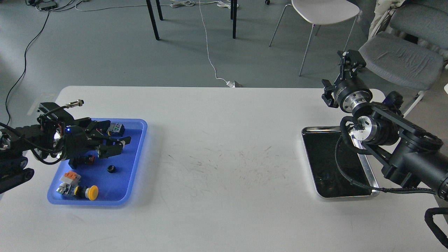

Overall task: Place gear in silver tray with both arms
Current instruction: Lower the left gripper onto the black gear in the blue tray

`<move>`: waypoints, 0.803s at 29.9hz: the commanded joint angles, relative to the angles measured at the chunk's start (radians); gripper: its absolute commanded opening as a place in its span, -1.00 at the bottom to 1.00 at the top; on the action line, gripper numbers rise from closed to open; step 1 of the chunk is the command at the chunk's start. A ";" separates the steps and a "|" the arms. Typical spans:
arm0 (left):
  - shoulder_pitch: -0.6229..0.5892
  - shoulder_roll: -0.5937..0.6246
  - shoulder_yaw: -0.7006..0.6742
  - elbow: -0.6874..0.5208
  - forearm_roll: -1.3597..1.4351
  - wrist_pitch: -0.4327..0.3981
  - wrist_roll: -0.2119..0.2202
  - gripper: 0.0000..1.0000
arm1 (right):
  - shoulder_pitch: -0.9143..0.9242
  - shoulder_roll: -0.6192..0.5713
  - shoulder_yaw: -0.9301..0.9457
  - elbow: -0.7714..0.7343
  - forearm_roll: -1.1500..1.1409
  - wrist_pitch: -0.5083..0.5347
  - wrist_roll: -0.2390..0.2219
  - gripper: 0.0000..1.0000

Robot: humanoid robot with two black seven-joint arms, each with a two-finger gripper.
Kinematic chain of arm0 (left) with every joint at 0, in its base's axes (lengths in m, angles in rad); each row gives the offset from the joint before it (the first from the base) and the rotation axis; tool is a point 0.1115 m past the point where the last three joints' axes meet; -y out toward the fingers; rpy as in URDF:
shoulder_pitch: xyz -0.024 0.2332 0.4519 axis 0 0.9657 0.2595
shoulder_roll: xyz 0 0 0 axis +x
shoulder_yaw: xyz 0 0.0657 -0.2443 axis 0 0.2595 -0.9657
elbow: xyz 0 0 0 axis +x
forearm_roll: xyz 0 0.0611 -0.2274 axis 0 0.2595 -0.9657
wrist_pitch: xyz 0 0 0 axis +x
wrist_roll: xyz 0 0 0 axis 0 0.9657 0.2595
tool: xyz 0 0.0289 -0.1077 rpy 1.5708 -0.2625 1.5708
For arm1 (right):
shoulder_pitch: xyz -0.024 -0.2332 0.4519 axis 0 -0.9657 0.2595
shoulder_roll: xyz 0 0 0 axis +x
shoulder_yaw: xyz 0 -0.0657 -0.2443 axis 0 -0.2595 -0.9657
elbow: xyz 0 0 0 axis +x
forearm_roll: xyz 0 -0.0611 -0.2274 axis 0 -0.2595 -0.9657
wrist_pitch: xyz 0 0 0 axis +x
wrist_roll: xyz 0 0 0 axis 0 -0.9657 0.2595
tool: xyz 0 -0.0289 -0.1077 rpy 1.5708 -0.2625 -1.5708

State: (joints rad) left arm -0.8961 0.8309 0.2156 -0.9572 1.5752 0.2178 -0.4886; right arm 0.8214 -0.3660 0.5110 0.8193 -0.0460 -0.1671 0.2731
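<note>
A small black gear lies in the blue tray at the left. My left gripper is over that tray, just above and behind the gear, with its fingers spread open. Nothing shows between them, and they hide the tray floor beneath them. The silver tray sits at the right with a dark bare bottom. My right gripper is raised beyond the silver tray's far end, pointing away from me, open and holding nothing. The right forearm crosses over the tray's right side.
The blue tray also holds a yellow push button, an orange and white switch block, a black switch and another part. Chairs stand past the table's far right corner.
</note>
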 commanded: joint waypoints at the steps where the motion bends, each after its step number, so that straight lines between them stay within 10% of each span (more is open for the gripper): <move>1: 0.014 -0.010 -0.005 0.012 -0.017 0.015 0.000 0.89 | 0.001 -0.004 -0.002 0.000 0.000 0.000 0.000 0.98; 24: 0.088 -0.076 0.007 0.103 -0.006 0.109 0.000 0.58 | -0.001 -0.004 -0.002 -0.002 0.000 0.001 0.000 0.98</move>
State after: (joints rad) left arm -0.8226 0.7709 0.2211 -0.8625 1.5718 0.3220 -0.4886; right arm 0.8207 -0.3695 0.5092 0.8175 -0.0460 -0.1661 0.2731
